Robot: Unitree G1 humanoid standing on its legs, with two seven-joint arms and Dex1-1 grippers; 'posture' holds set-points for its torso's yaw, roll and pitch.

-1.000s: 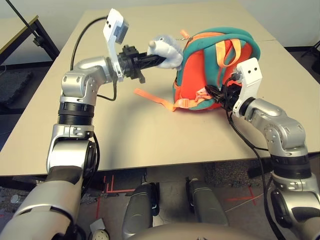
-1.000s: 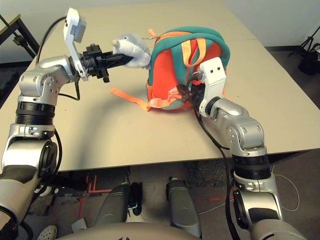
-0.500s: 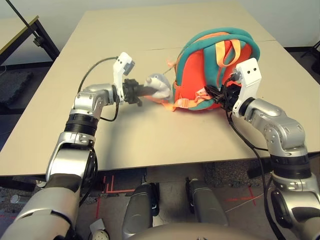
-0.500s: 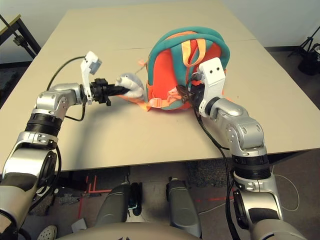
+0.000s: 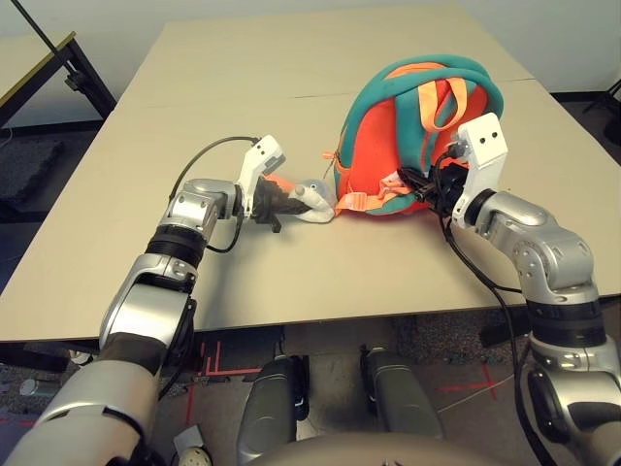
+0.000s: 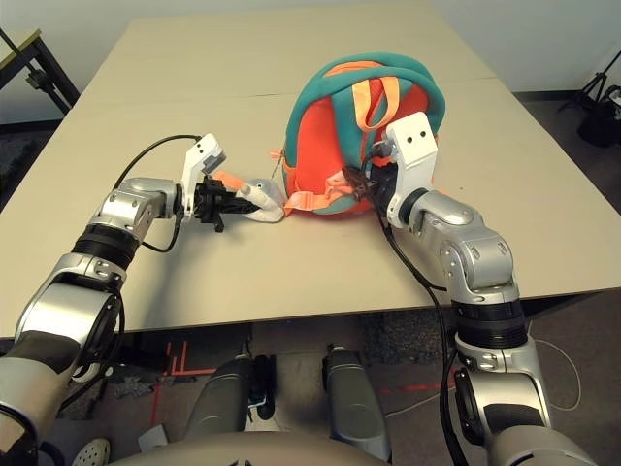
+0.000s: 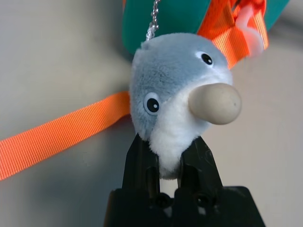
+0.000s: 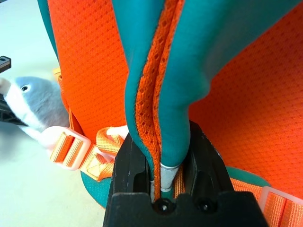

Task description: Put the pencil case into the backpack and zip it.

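The orange backpack (image 5: 412, 126) with teal trim stands upright on the table, right of centre. Its grey-white plush charm (image 5: 315, 201) lies on the table at the pack's left foot. My left gripper (image 5: 291, 205) is shut on that charm (image 7: 182, 94), holding it by its lower end. My right gripper (image 5: 419, 183) is shut on a teal and orange shoulder strap (image 8: 163, 94) at the pack's right front. The white pencil case shows in no view.
An orange webbing strap (image 7: 61, 135) trails on the tan table (image 5: 252, 282) under the charm. A seam splits the tabletop behind the pack. A dark table frame (image 5: 68, 68) stands at far left.
My left arm came down from high above the table and brought the plush charm to the tabletop beside the backpack. The right arm stayed where it was.
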